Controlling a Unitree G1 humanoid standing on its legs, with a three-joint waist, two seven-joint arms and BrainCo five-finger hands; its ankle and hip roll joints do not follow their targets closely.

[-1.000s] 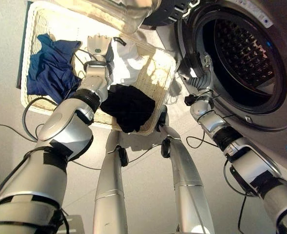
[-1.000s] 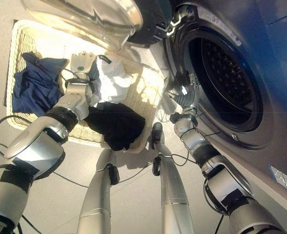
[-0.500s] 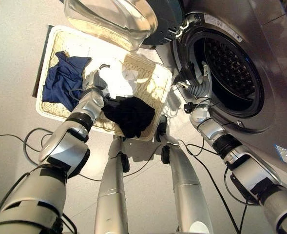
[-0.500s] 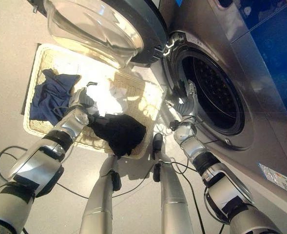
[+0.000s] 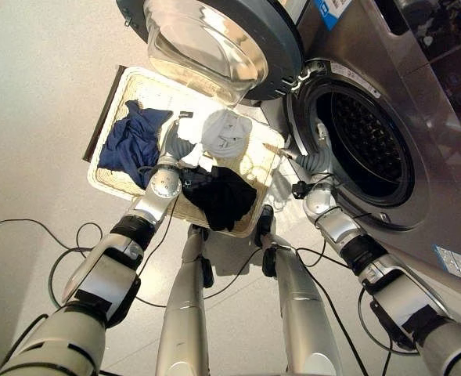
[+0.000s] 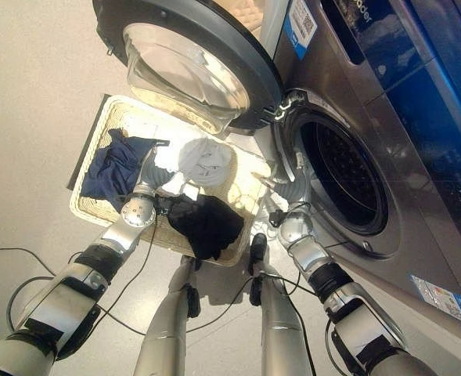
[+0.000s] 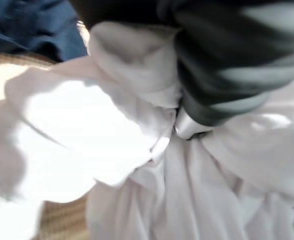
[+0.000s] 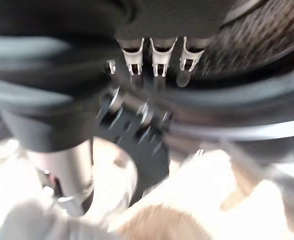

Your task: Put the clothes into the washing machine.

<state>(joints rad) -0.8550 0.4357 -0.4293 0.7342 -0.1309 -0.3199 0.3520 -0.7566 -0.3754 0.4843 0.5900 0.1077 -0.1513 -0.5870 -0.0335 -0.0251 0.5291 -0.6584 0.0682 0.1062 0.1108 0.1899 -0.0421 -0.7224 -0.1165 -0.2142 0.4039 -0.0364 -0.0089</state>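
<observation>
A wicker basket [image 5: 117, 190] on the floor holds a blue garment [image 5: 132, 141], a black garment [image 5: 218, 196] draped over its near rim, and a white garment [image 5: 226, 133]. My left hand [image 5: 174, 149] is in the basket with its fingers [image 7: 186, 125] curled into the white garment [image 7: 112, 140], which is bunched up and raised above the basket floor. My right hand [image 5: 318, 157] hovers at the lower left rim of the washing machine's drum opening [image 5: 367, 137], with its fingers [image 8: 154, 55] straight and nothing in them.
The machine's round door [image 5: 214, 43] stands swung open above the basket's far side. The machine's front panel [image 5: 441, 227] runs along the right. Bare floor [image 5: 42, 117] lies to the left of the basket.
The camera has pulled back and up. My left hand, already shut on the white garment before, has turned and lifted it. The right hand stays by the drum rim.
</observation>
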